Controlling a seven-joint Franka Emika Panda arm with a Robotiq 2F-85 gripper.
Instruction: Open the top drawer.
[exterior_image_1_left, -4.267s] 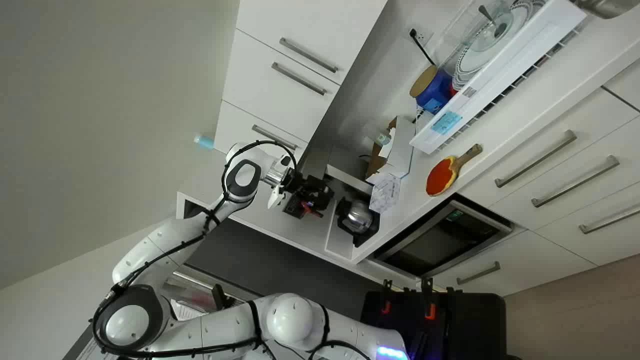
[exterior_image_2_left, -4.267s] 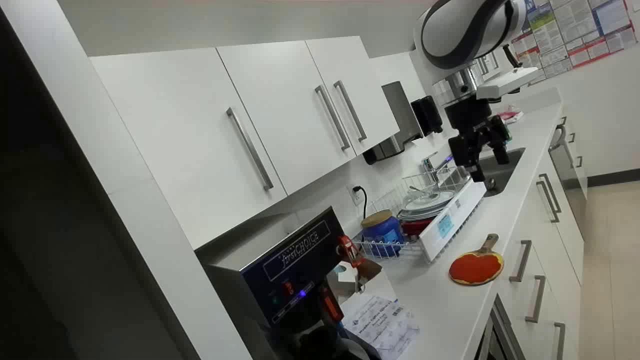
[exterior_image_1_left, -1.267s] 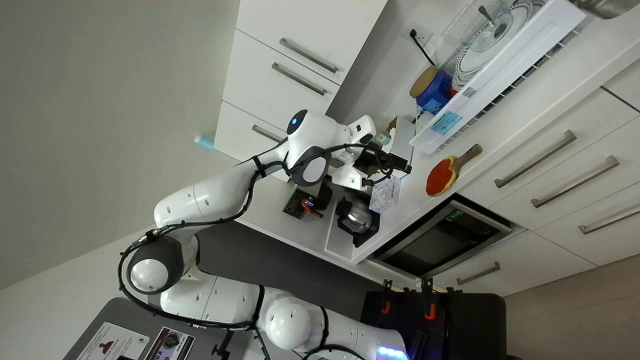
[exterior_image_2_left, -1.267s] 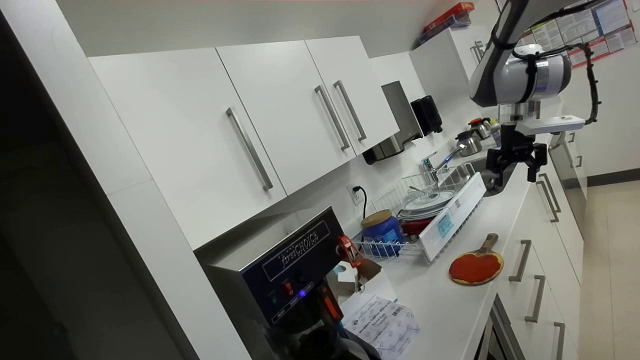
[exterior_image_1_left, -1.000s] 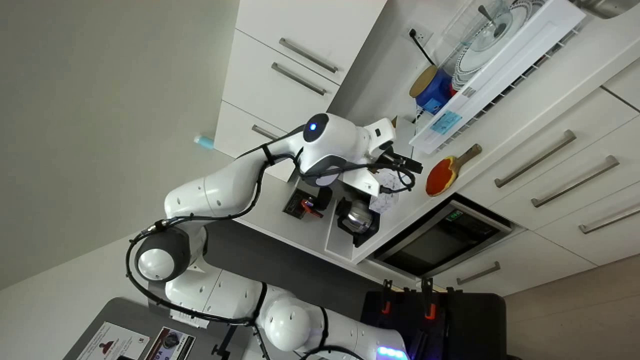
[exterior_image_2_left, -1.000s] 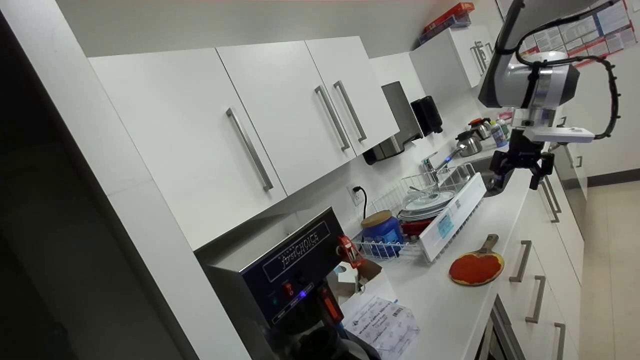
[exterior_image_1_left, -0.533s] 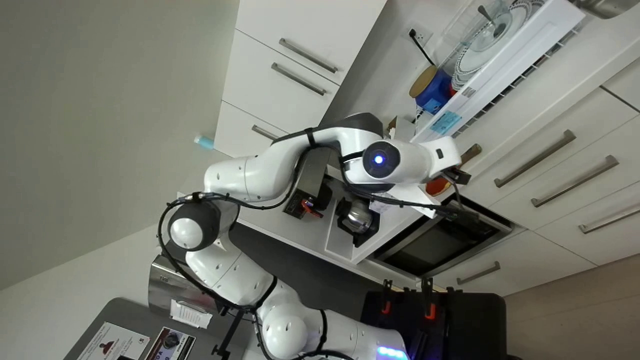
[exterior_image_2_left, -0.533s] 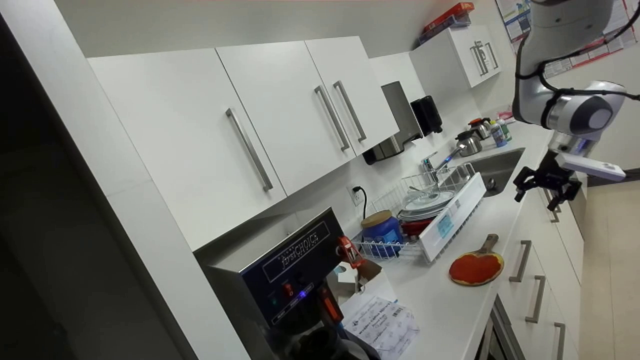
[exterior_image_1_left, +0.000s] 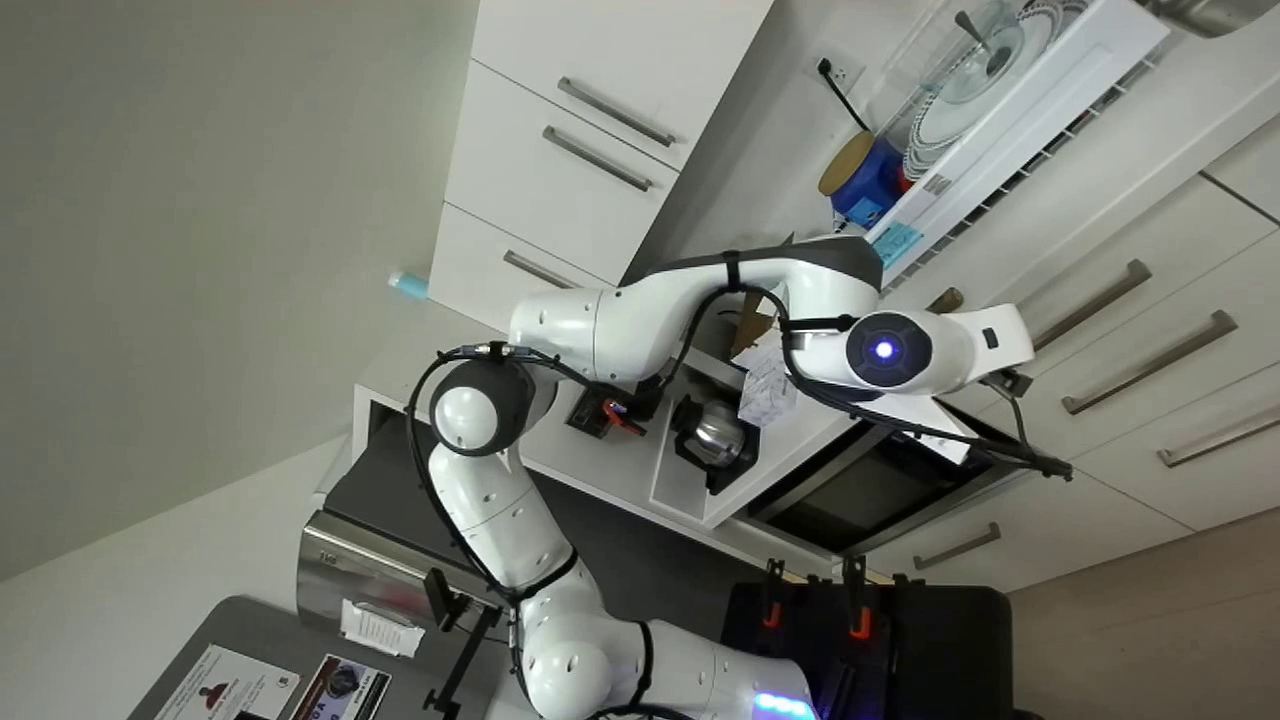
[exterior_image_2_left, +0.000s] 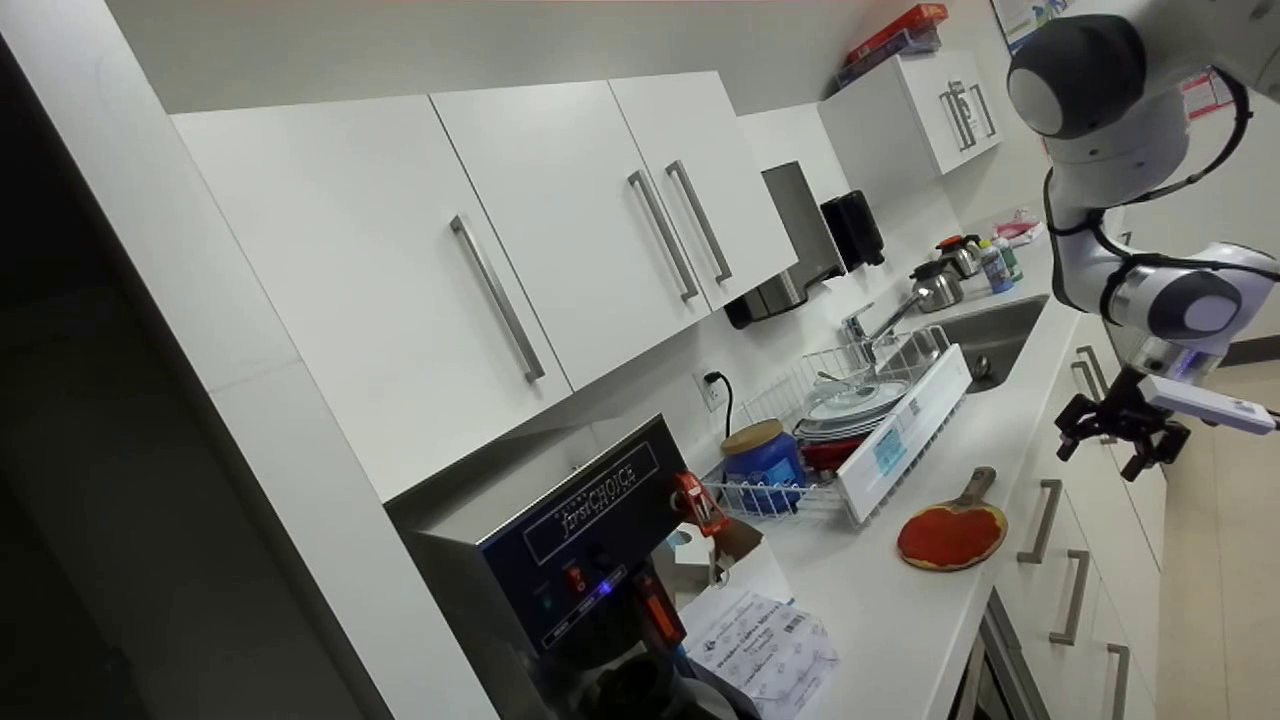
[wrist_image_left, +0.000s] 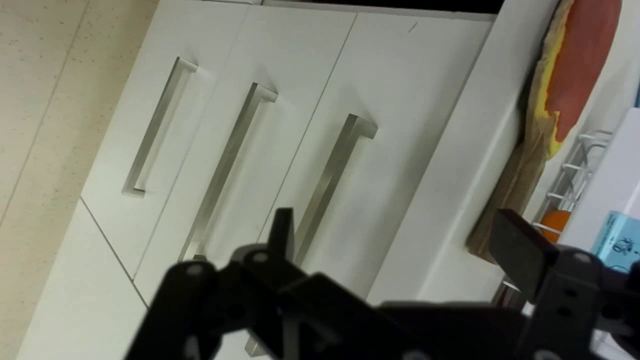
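Out past the front edge of the counter (wrist_image_left: 480, 120), the gripper (exterior_image_2_left: 1098, 463) hangs lower and farther right in an exterior view than it did half a second ago, its fingers spread wide with nothing seen between them. That swing has carried it round toward the front of the top drawer (wrist_image_left: 382, 160), so the step in hand is probably the approach; no pull has begun, as the drawer sits closed.

Across the wrist view from left to right, the floor (wrist_image_left: 55, 130) comes first, then the lowest drawer (wrist_image_left: 182, 115) and the middle drawer (wrist_image_left: 265, 150). Next lies the top drawer, just beneath the counter, its silver handle (wrist_image_left: 326, 185) on a slant. One fingertip shows just left of that handle, and the gripper hides part of it; in an exterior view the two look apart. Farther right, the paddle (wrist_image_left: 570, 85) rests on the counter, with the wire rack (wrist_image_left: 574, 166) beyond.

As for hindrances, the middle drawer's matching handle (wrist_image_left: 226, 165), at left, seems near enough to be caught by mistake; at right, the other fingertip appears over the counter, whose edge may block it on the way in. My judgement is that the gripper must shift toward the lower drawers and roll a little, so that the silver handle sits midway between the fingertips.
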